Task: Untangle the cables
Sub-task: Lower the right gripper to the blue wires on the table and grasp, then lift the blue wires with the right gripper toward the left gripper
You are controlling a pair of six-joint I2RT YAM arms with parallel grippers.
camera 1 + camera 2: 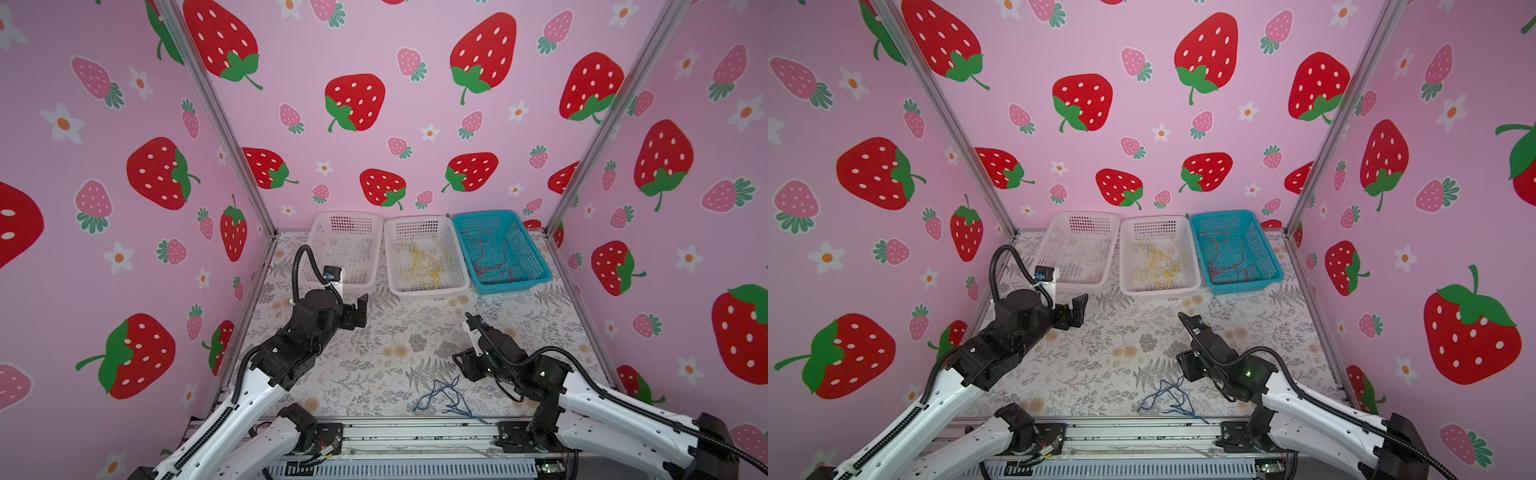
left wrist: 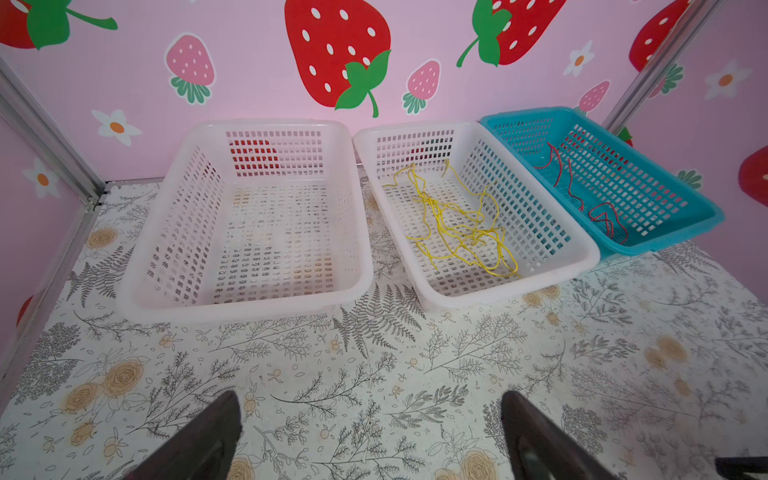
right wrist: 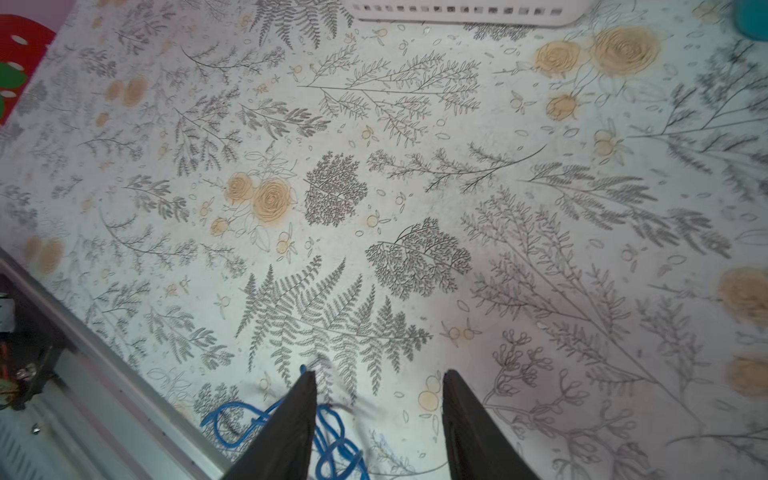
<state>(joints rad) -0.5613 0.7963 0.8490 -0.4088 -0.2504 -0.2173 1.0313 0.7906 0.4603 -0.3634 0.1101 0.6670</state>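
**A:** The fingers [image 3: 291, 424] of the right gripper [image 3: 380, 376] stood apart, with some blue strands showing in the left part of the gap. They clamped nothing. The blue cable [image 1: 446, 397] lay just beside one finger and passed behind it in the right wrist view.

**B:** And the left gripper [image 2: 370, 399]?

**A:** Its jaws were spread wide and empty. It hung above the table in front of the empty white basket [image 2: 249, 309], well apart from the blue cable. I judged it was parked there to keep out of the right arm's way.

**B:** Why was the right one so low and close?

**A:** It looked lined up for a pick, though the strands inside the gap sat off to one side, near the left finger. A shift toward them seemed needed before closing.

**B:** How did the cables look?

**A:** The blue one was a loose knot of thin, limp loops near the front edge of the table, with one end trailing away. The yellow cable [image 2: 457, 224] sprawled in the middle white basket [image 2: 498, 295]. The red cable [image 2: 598, 216] lay in the teal basket [image 2: 673, 245]. Only the blue seemed left to place, probably in the empty basket.
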